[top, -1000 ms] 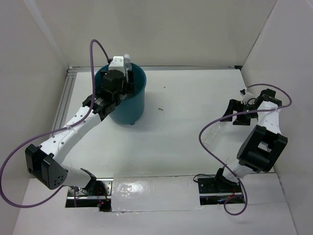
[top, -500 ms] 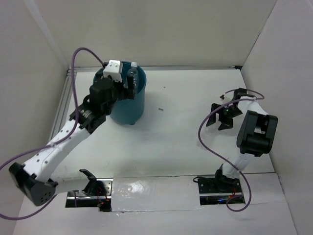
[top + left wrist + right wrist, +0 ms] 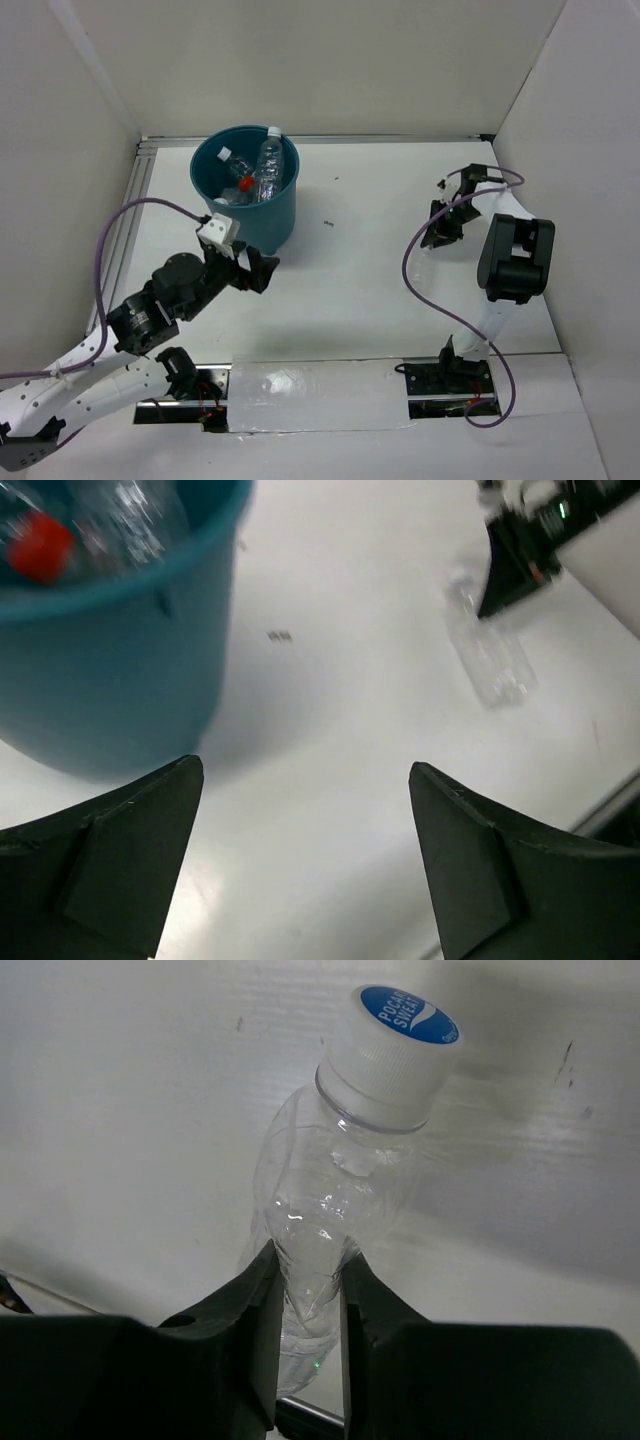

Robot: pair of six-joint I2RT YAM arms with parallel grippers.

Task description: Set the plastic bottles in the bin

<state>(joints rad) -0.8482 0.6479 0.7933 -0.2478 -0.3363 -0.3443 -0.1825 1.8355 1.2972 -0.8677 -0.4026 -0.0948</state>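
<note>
Most of the job looks done from where I stand: the round, teal-blue plastic bin [image 3: 268, 228], tapering towards its base, sits near the far left corner of the white table [image 3: 370, 290]. It holds several small clear plastic bottles [image 3: 266, 165], one red-capped and at least one white-capped, heaped against each other so that one neck pokes above the rim. What seems to be left is a single clear plastic bottle with a white screw cap [image 3: 340, 1175], over by the right edge of the table, well apart from the bin. The right gripper [image 3: 306, 1265] is clenched on its body, and the thin wall is buckled inward between the black fingers, so it looks like soft, crinkly stuff that gives under a squeeze; the ribbed cap carries a blue printed label. In the left wrist view the bottle appears to lie on its side, though I cannot tell whether it rests on the table or hangs just clear of it. The left gripper [image 3: 255, 272] hangs just in front of the bin, toward the near edge, its fingers spread wide with nothing between them. I can make out no other loose bottle, so I judge that carrying this one across and letting it go over the bin would finish things. The table is matt and smooth, marked by a few small dark specks [image 3: 328, 223]
</note>
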